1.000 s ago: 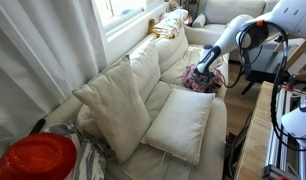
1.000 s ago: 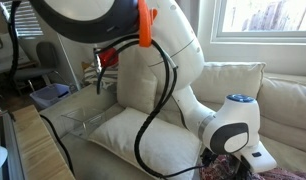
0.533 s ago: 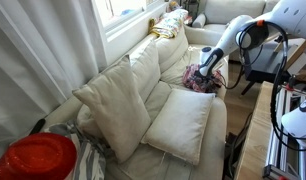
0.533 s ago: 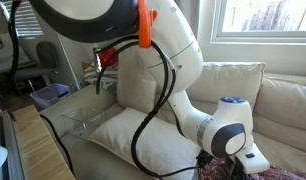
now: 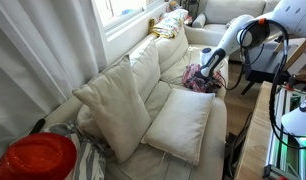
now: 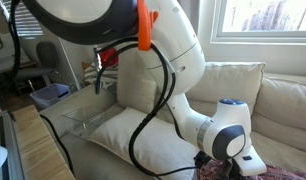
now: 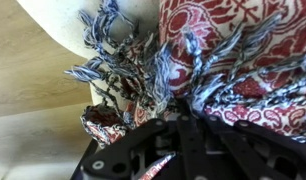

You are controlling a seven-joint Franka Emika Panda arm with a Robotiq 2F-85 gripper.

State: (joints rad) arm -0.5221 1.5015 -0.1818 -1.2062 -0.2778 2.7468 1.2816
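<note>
1. Hand (image 5: 207, 68) is sitting low over the red patterned cloth (image 5: 198, 80) at the far end of the sofa (image 5: 220, 105). In the wrist view the hand (image 7: 179, 128) is burying itself in the fabric, nearly shut, though I cannot tell whether it is pinching a fold.
2. Compared with a second ago, the wrist is drifting slightly in both exterior views, and the cloth is looking much the same under it. As a judgement, the fabric is being gathered rather than left flat.
3. In the wrist view the cloth's blue-grey fringe (image 7: 123, 60) is trailing in tangled strands just beyond the hand.
4. Two pale cushions (image 5: 178, 122) are lying on the sofa, one close to the cloth, and are not shifting.
5. Containers: a clear box (image 6: 81, 118) is standing by the sofa's end, its contents too faint to tell. A red round tub or lid (image 5: 35, 158) is showing in the near corner, and nothing inside it is showing.
</note>
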